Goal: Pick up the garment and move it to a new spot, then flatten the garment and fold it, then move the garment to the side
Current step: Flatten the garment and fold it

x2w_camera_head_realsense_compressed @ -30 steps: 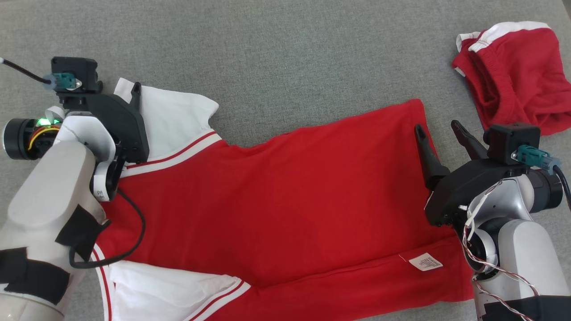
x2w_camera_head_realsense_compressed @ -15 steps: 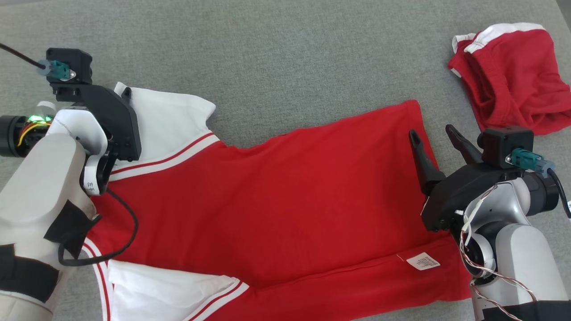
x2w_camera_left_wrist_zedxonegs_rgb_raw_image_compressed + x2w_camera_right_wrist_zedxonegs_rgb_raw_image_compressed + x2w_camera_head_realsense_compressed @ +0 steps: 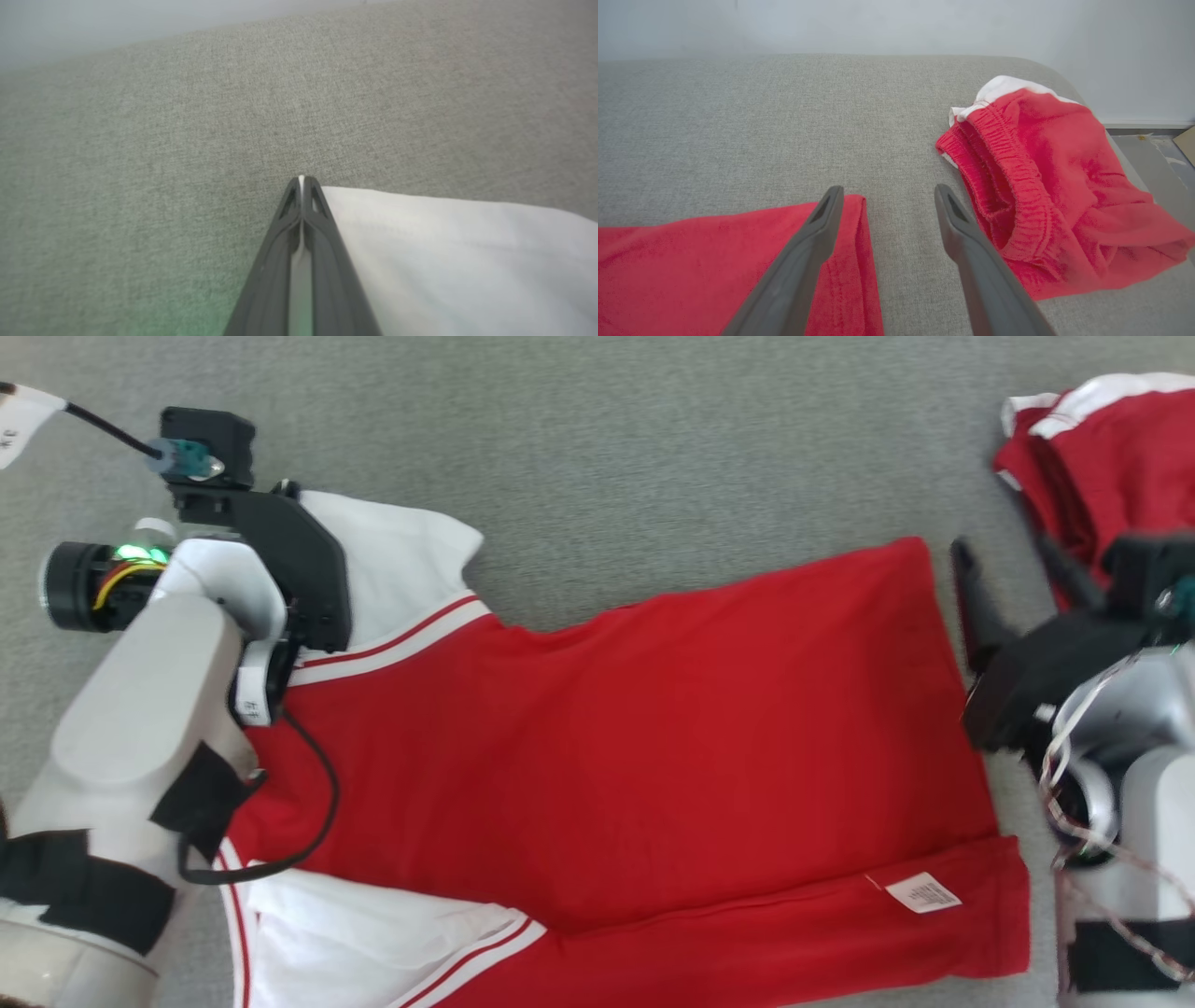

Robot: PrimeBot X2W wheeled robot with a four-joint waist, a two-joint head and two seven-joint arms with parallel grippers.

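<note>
Grey fabric worktop (image 3: 653, 448): the red jersey (image 3: 607, 728) lies spread between the arms. Now the left fingers (image 3: 327, 252) have just pinched its white sleeve (image 3: 444, 252); the right fingers (image 3: 803, 261) gape wide over the hem (image 3: 857, 280), so lifting waits.

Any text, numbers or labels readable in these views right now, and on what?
Small white label on the garment: print too small to read.
White band on the left arm: dark marks, too blurred to read.
White tag on the cable: marks unreadable.
No legible text.
</note>
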